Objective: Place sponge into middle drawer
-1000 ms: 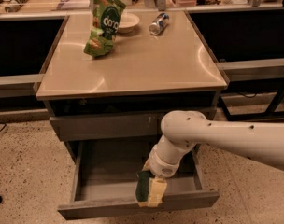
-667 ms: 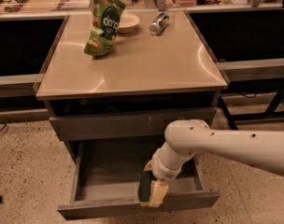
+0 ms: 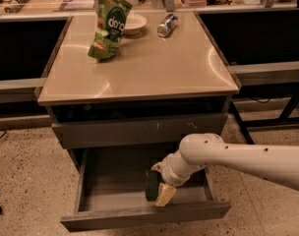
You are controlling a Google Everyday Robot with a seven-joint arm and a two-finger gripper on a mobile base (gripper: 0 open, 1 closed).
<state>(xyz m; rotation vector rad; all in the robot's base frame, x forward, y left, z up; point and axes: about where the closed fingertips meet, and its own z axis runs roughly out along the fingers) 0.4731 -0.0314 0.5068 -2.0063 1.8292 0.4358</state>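
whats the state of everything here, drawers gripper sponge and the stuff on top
gripper: shut on the sponge, low in the middle drawer
sponge: held on edge, not released
middle drawer: pulled open
upper drawer: shut
snack bag: standing upright
can: lying on its side

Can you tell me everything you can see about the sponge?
The sponge is small, with a dark green side showing and a pale yellow gripper finger next to it. It stands upright on its edge, pinched in the gripper. It hangs inside the open drawer, near the front, low over the grey floor. Whether it touches that floor cannot be told.
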